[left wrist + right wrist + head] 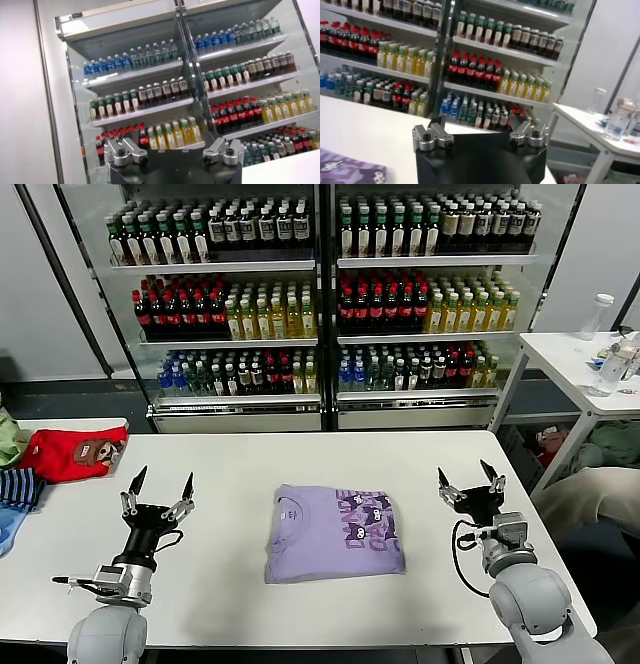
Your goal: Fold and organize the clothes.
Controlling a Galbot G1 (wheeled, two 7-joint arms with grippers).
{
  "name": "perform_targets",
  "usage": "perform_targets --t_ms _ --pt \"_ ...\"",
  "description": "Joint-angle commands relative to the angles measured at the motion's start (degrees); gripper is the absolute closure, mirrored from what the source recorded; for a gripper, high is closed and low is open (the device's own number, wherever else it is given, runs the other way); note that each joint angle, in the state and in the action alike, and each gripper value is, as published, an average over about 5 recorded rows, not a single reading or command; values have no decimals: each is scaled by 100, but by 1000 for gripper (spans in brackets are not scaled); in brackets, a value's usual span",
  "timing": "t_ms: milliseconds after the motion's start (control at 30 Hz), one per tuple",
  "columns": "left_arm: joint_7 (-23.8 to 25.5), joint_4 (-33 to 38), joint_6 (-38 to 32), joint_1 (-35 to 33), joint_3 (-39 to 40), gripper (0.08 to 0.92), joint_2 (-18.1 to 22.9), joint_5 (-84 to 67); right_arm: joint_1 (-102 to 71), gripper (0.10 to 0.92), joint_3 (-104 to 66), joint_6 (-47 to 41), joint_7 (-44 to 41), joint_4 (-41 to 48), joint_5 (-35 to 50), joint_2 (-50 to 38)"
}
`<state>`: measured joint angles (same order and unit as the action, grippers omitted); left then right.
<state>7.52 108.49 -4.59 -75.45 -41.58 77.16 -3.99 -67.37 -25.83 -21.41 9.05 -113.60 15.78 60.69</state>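
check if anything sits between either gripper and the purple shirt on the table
Nothing visible does. The purple shirt lies folded mid-table, with bare white table on both sides. The left gripper and right gripper are open and about level, apart from it. The red garment sits at the far left edge, out of either path.

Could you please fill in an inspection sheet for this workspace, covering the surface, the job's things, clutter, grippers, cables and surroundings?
Surface: white table, flat.
Job's things: lavender T-shirt folded into a neat rectangle at table centre, dark purple print facing up.
Clutter: red garment and striped garment at the table's left edge.
Grippers: left gripper and right gripper both open, empty, raised on either side of the shirt, apart from it.
Cables: black cable looped at the right wrist.
Surroundings: drinks cooler behind; side table with bottles at right.
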Motion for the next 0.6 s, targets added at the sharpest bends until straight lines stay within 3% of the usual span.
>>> perform_targets --t_ms 33,167,300,600 --pt "20 -187 -325 -218 -120 177 229 93 68 202 176 335 46 344 -453 63" --pt "-28 -285 -249 -88 -82 177 211 100 95 202 277 563 68 381 -877 100" --pt "-52 -590 -47 506 206 177 182 275 -235 203 -174 847 10 138 -1131 -58" --pt "66 -1333 -44 1512 904 177 304 526 -1226 203 -1156 1287 -123 26 -911 -219"
